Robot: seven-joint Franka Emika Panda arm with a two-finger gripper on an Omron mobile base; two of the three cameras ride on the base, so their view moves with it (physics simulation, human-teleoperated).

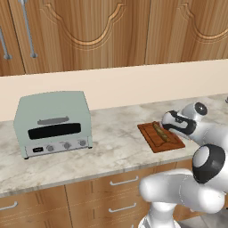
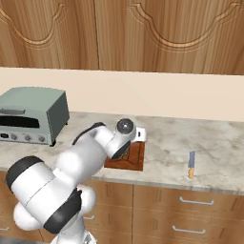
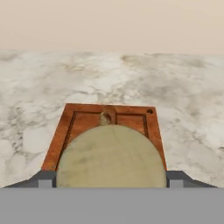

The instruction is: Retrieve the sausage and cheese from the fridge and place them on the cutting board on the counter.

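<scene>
From the left base view, the cutting board (image 1: 160, 136) lies on the counter (image 1: 111, 147) to the right of the pale green toaster oven (image 1: 53, 123). A long, dark brownish shape lies along the board; judging by its form it is the sausage (image 1: 160, 132), already delivered. The arm's wrist reaches over the board's right edge, and the gripper (image 1: 168, 127) sits low above it, though its tips are hard to make out here.

From the right base view, the arm's bulk covers most of the board (image 2: 136, 156), leaving only its right part and near corner showing. A knife (image 2: 191, 165) lies on the counter (image 2: 214, 143) well apart to the right, out of the way of the work.

In the hand view, the cheese (image 3: 111, 155) looms large and round between the two dark fingertips (image 3: 45, 179), which stand wide and press on its sides; the claw (image 3: 111, 181) is pinching the cheese across its width. Beyond it lies the board (image 3: 151, 127) with its raised rim and corner hole, and the end of the sausage (image 3: 106, 116) shows at the far side. The cheese seems to be held over the near half of the board so it can be set down without knocking the sausage; the release is not yet done.
</scene>
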